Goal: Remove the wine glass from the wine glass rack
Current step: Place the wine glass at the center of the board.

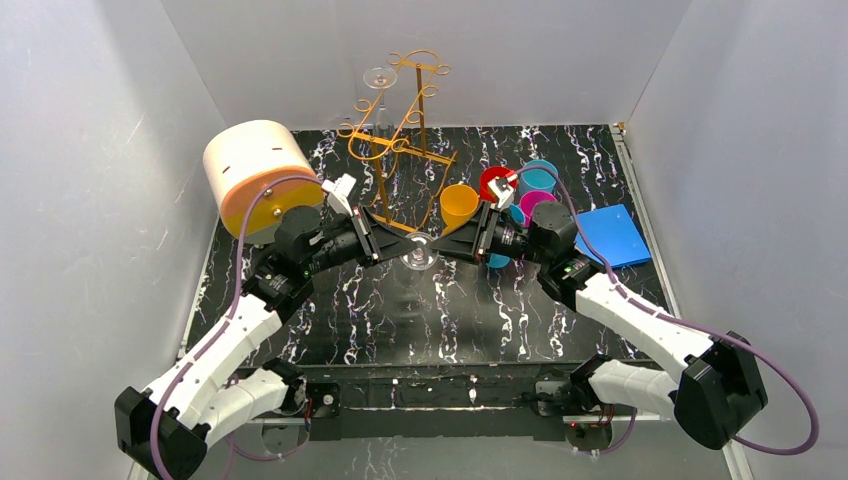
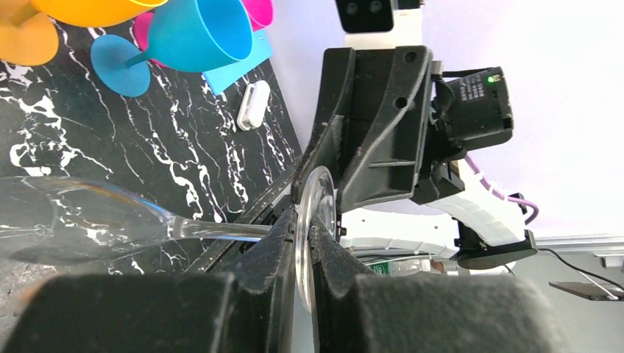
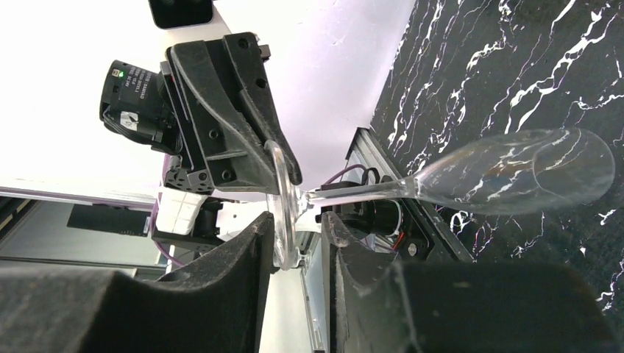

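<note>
My left pincer [image 2: 303, 229] is clamped on the foot of the wine glass [image 2: 96, 220] — the disc sits tight between its fingers. My right pincer [image 3: 298, 228] straddles the same foot from the opposite side, a gap showing — I cannot tell whether it grips. The glass hangs upside down above the bench [image 1: 400, 320], apart from the wine glass rack [image 1: 400, 130] standing behind.
</note>
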Tool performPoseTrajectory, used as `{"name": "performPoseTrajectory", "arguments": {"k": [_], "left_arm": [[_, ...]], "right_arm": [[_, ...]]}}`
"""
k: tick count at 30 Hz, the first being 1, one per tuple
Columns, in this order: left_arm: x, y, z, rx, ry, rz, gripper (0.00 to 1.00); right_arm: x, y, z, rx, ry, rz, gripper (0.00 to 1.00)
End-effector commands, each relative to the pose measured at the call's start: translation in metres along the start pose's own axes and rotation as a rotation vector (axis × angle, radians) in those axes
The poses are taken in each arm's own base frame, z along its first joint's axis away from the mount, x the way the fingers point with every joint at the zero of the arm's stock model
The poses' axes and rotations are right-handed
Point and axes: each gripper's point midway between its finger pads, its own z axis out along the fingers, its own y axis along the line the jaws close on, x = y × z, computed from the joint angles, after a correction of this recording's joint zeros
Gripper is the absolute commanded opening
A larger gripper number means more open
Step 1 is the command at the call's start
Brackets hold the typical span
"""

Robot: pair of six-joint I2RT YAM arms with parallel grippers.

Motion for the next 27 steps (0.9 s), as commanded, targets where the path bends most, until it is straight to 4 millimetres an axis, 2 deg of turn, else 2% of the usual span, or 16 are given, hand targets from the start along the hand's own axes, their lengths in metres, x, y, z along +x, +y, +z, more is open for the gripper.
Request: {"name": "performPoseTrajectory", "arguments": {"k": [1, 3, 8, 11, 14, 16, 17, 19, 24, 26, 27], "left_arm": [[-0.006, -0.017, -0.003, 0.063, -0.039, 0.027, 0.0], [-0.004, -0.015, 0.0, 0.064, -0.031, 0.025, 0.0], [0.002, -0.027, 0.003, 0.12, -0.004, 0.057, 0.0], [0.008, -0.028, 0.004, 0.133, 0.027, 0.078, 0.0], [0.014, -0.029, 0.006, 0.15, 0.051, 0.082, 0.0], [0.019, -0.028, 0.007, 0.15, 0.071, 0.091, 0.0], [0.02, -0.027, 0.007, 0.148, 0.08, 0.101, 0.03], [0.021, -0.028, 0.005, 0.136, 0.095, 0.132, 0.17], [0.038, -0.005, -0.008, 0.001, 0.219, 0.246, 0.42], [0.045, -0.005, -0.012, 0.015, 0.254, 0.256, 0.48], [0.05, -0.006, -0.013, 0.038, 0.284, 0.258, 0.46]], "right_arm": [[-0.008, 0.03, 0.003, -0.076, 0.01, -0.061, 0.38], [-0.005, 0.029, 0.002, -0.079, 0.027, -0.06, 0.38], [0.0, 0.024, 0.002, -0.077, 0.049, -0.049, 0.26], [0.006, 0.022, 0.0, -0.079, 0.072, -0.047, 0.24], [0.009, 0.022, -0.004, -0.084, 0.072, -0.064, 0.05], [0.009, 0.024, -0.006, -0.086, 0.067, -0.08, 0.01], [0.009, 0.023, -0.006, -0.079, 0.06, -0.083, 0.01], [0.007, 0.021, -0.007, -0.06, 0.042, -0.091, 0.01], [0.001, 0.015, -0.011, -0.004, -0.002, -0.123, 0.01], [0.002, 0.015, -0.012, -0.003, 0.004, -0.129, 0.01], [0.004, 0.015, -0.012, -0.009, 0.015, -0.134, 0.01]]}}
